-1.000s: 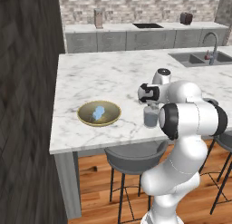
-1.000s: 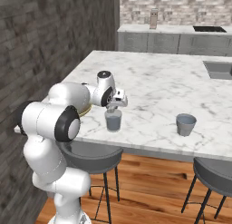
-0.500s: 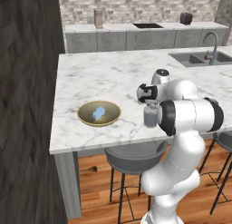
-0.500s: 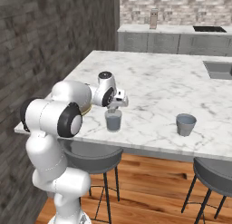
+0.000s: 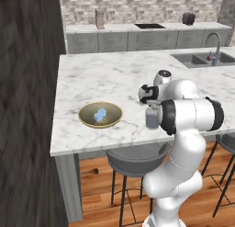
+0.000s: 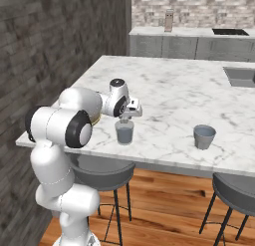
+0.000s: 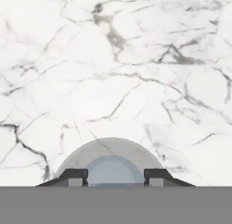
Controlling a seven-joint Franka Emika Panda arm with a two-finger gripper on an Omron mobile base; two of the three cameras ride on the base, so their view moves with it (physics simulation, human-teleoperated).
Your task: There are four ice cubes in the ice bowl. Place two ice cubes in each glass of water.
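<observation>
The fingers [image 7: 73, 176] were only partly drawn in, and a wide gap showed between the tips, so they may have been pinching something small. Whether a cube was in them I could not tell, since nothing pale showed clearly between the tips against the water below. They hung straight over the near glass [image 6: 124, 133], pointing down at its mouth and just above its rim; in the hand view the rim and the blue-grey water lay right between the tips. I judged this to be a drop, or the end of one, into that glass. Whether any ice was already in the near glass was too small to make out. To the robot's right of the near glass, well apart along the front edge of the tabletop [image 6: 164, 90], stood the far glass [image 6: 204, 136]; it looked to hold water and no cube that I could see. To the left of the near glass, also near the front edge, sat the bowl [image 5: 83, 112] with pale blue ice [image 5: 99, 114] lying in its middle. It read as one small clump, so the count was unclear. At least some cubes remained to be moved, and the far glass looked unserved. My guess was that the task was in its first half.
</observation>
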